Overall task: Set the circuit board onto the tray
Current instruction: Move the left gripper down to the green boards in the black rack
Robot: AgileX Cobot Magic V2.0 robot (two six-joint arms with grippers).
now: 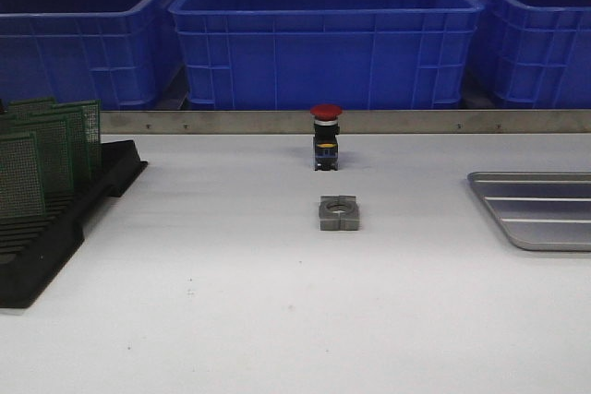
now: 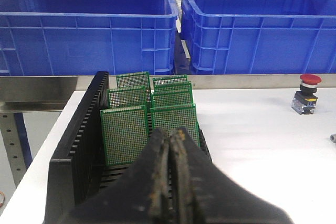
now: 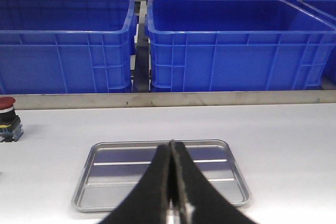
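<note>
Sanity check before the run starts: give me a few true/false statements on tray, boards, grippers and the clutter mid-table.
1. The tray is empty. True.
2. The circuit boards lie flat on the table. False: they stand upright in the slots of the black rack.
3. The left gripper is shut and holds nothing. True.
4. The right gripper is clamped on a board. False: it is shut and empty, above the tray.
5. In the front view, the red-capped button stands beyond the grey metal block. True.
6. The blue bins are full of boards. False: the ones whose insides show are empty.
</note>
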